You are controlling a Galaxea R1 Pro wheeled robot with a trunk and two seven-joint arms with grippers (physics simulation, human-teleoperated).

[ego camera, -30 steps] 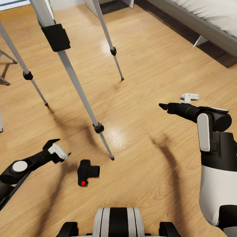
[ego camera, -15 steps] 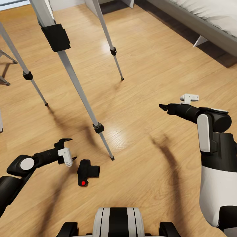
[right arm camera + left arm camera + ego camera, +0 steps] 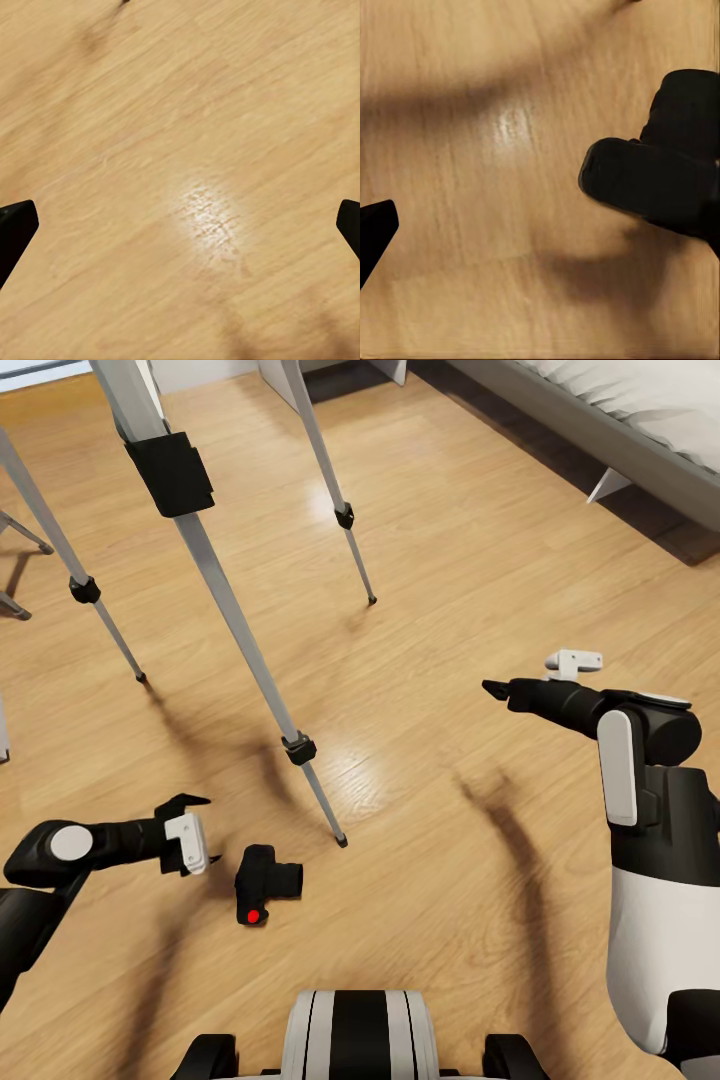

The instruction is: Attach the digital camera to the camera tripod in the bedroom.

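Note:
The digital camera [image 3: 264,880] lies on the light wood floor, small and black, with its red button [image 3: 253,915] facing up. My left gripper [image 3: 211,829] hovers open just left of it, a short gap away, holding nothing. In the left wrist view the camera [image 3: 660,176] looms dark and close, and one black fingertip [image 3: 375,229] shows at the edge. The camera tripod [image 3: 215,585] stands just beyond the camera, its nearest foot [image 3: 341,842] on the floor to the camera's right. My right gripper [image 3: 498,688] hangs open over bare floor [image 3: 202,214] at the right, far from the camera.
The grey bed [image 3: 620,430] runs along the far right. Two more tripod legs [image 3: 345,515] [image 3: 85,590] spread toward the back and left. Thin grey legs of something else [image 3: 15,605] show at the left edge. My base [image 3: 360,1035] sits just behind the camera.
My left gripper has come down and closer to the camera while its wrist turned. The right arm has barely moved. The camera and tripod stay where they were.

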